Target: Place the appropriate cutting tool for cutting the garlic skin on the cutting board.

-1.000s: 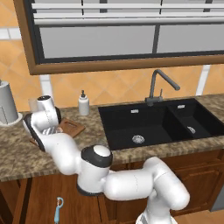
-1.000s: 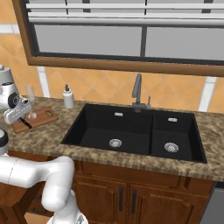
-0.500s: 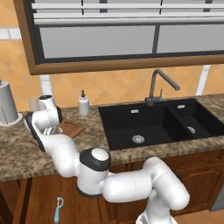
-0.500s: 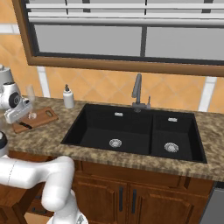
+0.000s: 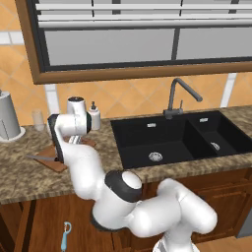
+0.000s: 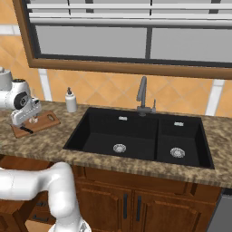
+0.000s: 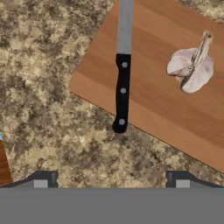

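Note:
The cutting tool, a knife (image 7: pixel 123 89) with a black handle and a silver blade, lies flat on the brown wooden cutting board (image 7: pixel 153 100). Its handle end just overhangs the board's edge. The garlic (image 7: pixel 191 68), whitish-pink, rests on the same board beside the knife. My gripper (image 7: pixel 111 180) hovers above the handle end, open, its fingertips (image 7: pixel 41 179) wide apart with nothing between them. From the base, the gripper (image 6: pixel 28 120) hangs over the board (image 6: pixel 46 121) at the counter's left, with the knife (image 6: pixel 26 130) under it. The blade (image 5: pixel 37 158) pokes out left of the arm.
A soap dispenser (image 6: pixel 70 100) stands by the wall between the board and the black double sink (image 6: pixel 136 136) with its faucet (image 6: pixel 142 93). A grey canister (image 5: pixel 7 123) and a glass (image 5: pixel 38 119) stand at the far left. A light-blue peeler (image 5: pixel 65 236) is upright against the cabinet front below the counter.
The knife lies on the board as before. The arm has clearly moved.

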Motion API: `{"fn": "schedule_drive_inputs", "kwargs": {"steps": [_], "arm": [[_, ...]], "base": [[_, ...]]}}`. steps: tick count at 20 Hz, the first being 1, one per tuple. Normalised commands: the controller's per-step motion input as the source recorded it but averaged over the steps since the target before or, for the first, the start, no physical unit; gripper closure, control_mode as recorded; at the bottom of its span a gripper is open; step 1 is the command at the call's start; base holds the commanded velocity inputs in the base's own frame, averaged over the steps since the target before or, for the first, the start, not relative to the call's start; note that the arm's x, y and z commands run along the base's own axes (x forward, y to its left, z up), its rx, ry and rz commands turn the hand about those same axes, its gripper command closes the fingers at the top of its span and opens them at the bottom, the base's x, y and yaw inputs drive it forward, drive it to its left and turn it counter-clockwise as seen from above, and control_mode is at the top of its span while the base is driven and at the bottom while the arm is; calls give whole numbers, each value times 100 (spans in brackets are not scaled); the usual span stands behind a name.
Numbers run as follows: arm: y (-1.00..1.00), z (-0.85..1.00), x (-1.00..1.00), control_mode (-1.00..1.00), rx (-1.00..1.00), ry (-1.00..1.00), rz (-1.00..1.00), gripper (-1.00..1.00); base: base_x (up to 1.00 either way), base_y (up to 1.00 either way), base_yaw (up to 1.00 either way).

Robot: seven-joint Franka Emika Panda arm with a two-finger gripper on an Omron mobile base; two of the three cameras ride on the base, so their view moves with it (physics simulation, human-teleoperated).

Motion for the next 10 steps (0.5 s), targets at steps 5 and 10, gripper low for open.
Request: {"fn": "schedule_drive_inputs", "kwargs": {"steps": [5, 10], "arm": [[-100, 17, -45, -100, 16, -7, 0, -100], [-100, 22, -47, -100, 18, -6, -2, -100]], "base": [[0, 0, 0], [0, 0, 0]]}}
